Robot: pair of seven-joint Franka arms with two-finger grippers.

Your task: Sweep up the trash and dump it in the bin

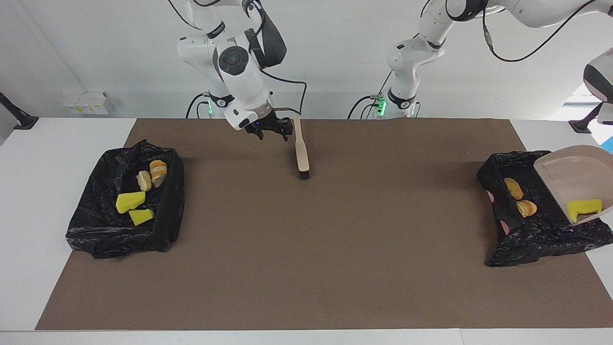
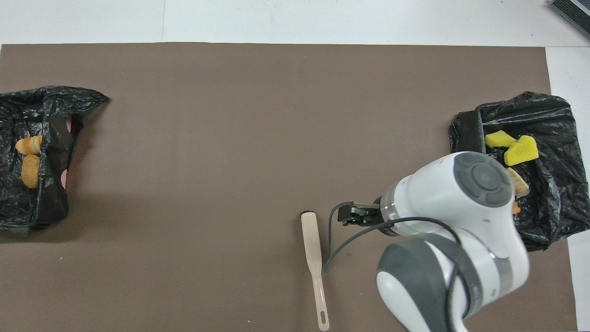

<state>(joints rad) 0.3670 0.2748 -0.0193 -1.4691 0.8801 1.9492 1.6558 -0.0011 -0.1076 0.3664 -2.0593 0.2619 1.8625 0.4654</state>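
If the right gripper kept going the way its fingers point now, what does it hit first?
The right gripper, open, points down and slightly toward the brush lying on the brown mat. Straight on, it would probably meet bare mat just beside the brush handle; depth is unclear, so it might clip the handle.
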